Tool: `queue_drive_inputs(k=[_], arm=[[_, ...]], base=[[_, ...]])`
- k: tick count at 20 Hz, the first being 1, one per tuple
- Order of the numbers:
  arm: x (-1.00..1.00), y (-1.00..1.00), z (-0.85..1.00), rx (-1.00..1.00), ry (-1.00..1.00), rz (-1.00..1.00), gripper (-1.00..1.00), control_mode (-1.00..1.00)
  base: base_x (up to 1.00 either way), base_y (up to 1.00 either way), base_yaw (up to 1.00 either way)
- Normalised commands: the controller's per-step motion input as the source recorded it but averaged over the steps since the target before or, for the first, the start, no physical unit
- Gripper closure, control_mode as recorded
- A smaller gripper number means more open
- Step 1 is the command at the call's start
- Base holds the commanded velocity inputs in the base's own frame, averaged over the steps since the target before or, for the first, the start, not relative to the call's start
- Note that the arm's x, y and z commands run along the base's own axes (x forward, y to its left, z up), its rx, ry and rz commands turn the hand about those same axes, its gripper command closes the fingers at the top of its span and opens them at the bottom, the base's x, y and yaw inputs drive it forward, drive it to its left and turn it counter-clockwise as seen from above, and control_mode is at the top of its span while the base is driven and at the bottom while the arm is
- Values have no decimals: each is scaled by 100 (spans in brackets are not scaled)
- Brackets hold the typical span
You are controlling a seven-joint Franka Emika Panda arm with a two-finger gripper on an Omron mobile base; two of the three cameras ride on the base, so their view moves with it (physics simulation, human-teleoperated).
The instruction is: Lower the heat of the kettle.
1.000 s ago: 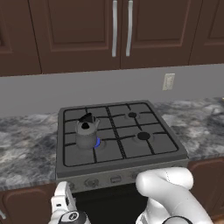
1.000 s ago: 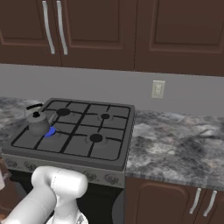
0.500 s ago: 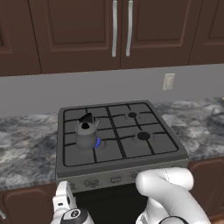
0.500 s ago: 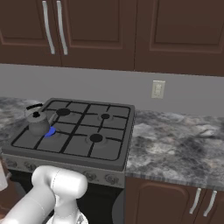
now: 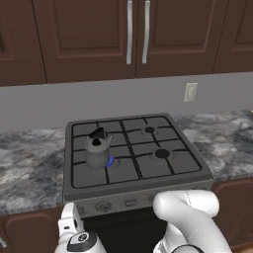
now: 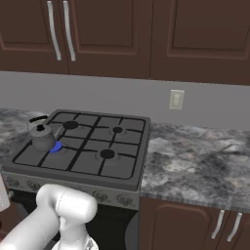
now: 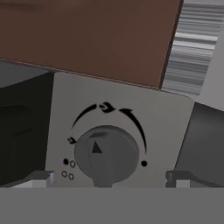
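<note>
The small grey kettle [image 5: 97,148] [image 6: 42,136], with its black handle and spout, stands on the stove's front left burner. A blue flame [image 5: 109,161] [image 6: 56,146] shows at its base. In the hand view a round grey knob [image 7: 107,153] with a triangle pointer sits on the stove's grey front panel, straight ahead and close. My gripper [image 7: 107,178] is open. Its fingertips [image 7: 41,178] stand well apart on either side of the knob and do not touch it. My hand [image 5: 70,222] hangs low in front of the stove's front left corner.
The stove [image 5: 195,165] sits in a grey stone counter [image 6: 195,161], with dark cabinets above and below. More knobs [image 5: 131,201] line the front panel. A wall outlet [image 6: 176,99] is behind the counter to the right. A brown cabinet face [image 7: 96,35] lies beyond the knob panel.
The hand has shifted only slightly at the stove's front left corner. Kettle and flame are as before.
</note>
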Motion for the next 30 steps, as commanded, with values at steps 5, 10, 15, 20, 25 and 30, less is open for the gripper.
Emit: queue_drive_inputs(k=[5, 10, 15, 20, 25, 30], arm=[[9, 5, -11, 0, -1, 1, -100, -100], [1, -2, -2, 0, -8, 1, -100, -100], [0, -7, 0, 0, -14, 0, -100, -100], [2, -6, 0, 0, -13, 0, -100, -100], [19, 5, 0, 0, -1, 0, -100, -100], [22, 2, -2, 0, 0, 2, -100, -100]], base=[[0, 0, 0], [0, 0, 0], [0, 0, 0], [0, 0, 0], [0, 0, 0], [0, 0, 0]])
